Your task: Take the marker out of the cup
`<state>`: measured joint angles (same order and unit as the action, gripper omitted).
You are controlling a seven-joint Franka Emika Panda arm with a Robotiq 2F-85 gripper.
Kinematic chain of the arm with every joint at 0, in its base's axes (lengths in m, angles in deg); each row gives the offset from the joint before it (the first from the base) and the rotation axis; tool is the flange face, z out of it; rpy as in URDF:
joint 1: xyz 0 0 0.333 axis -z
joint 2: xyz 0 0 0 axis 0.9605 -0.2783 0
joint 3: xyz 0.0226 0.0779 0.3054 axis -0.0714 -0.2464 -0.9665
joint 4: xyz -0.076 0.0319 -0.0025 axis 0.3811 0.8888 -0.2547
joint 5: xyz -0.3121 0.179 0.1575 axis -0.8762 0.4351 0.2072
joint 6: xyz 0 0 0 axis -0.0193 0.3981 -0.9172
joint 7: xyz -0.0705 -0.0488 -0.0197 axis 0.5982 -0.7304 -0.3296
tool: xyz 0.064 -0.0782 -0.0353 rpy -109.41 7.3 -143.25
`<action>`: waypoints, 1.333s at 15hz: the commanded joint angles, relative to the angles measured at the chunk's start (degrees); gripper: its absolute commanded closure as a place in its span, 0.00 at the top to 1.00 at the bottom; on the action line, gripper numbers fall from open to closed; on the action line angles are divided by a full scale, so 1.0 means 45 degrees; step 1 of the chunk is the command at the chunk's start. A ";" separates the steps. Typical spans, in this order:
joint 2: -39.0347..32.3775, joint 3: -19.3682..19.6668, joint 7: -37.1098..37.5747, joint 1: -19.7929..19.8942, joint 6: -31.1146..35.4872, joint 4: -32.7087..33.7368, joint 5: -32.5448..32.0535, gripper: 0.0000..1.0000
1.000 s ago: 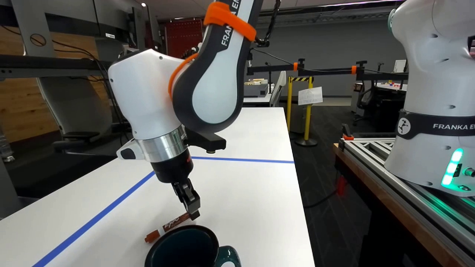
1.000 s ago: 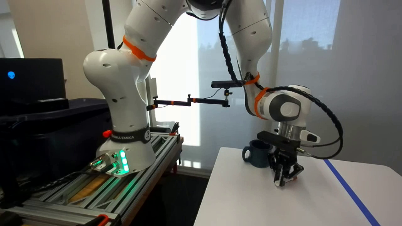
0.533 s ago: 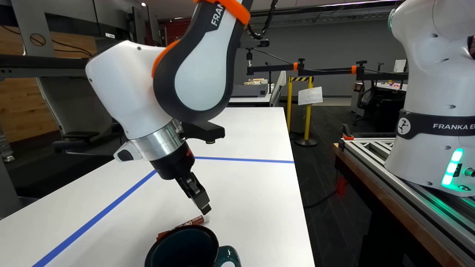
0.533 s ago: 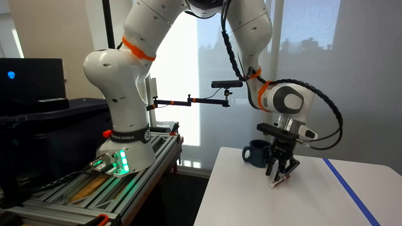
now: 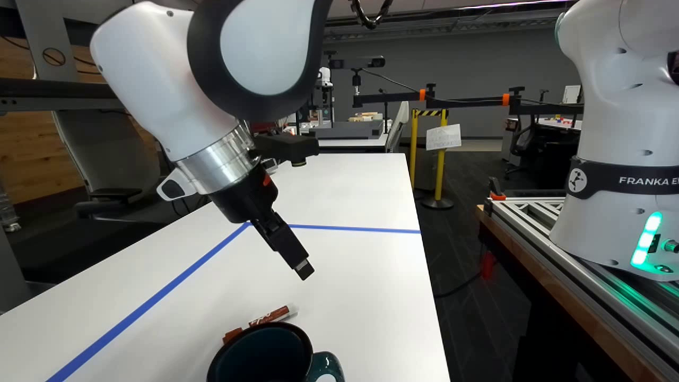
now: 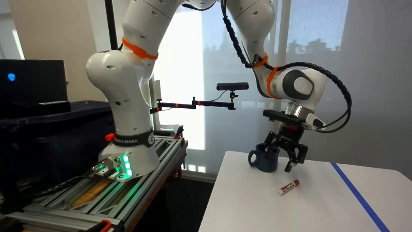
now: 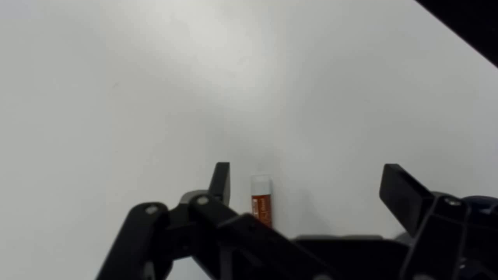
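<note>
Well, looks of marker (image 6: 288, 187): thin, reddish-brown, white lettering, one end whitish.
Marker's place: flat on the worktop (image 6: 244, 199), lower than the pincer (image 7: 306, 171), apart from it; seen between its fingers (image 7: 404, 194) in the wrist view.
Pincer: spread wide, above the worktop.
Cup (image 6: 272, 166): dark teal, upright, right of the pincer in the wrist view, marker lying outside it.

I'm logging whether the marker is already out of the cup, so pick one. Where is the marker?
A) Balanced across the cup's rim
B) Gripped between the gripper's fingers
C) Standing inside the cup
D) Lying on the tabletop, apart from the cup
D: in an exterior view the marker lies on the white tabletop with bare surface between it and the cup, and the gripper stands open.
</note>
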<state>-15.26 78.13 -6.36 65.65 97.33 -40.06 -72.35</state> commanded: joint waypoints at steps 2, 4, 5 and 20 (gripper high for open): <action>0.0747 -0.0570 0.0983 0.0396 -0.0522 -0.0316 0.2698 1.00; 0.0935 -0.0624 0.1563 0.0430 -0.0170 -0.0464 0.3733 1.00; 0.1080 -0.0540 0.2086 0.0348 -0.0005 -0.0587 0.4018 0.99; 0.2610 0.0896 0.7993 -0.1154 0.5008 -0.3148 0.1555 1.00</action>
<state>-3.52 82.21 29.68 60.39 119.98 -54.29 -65.39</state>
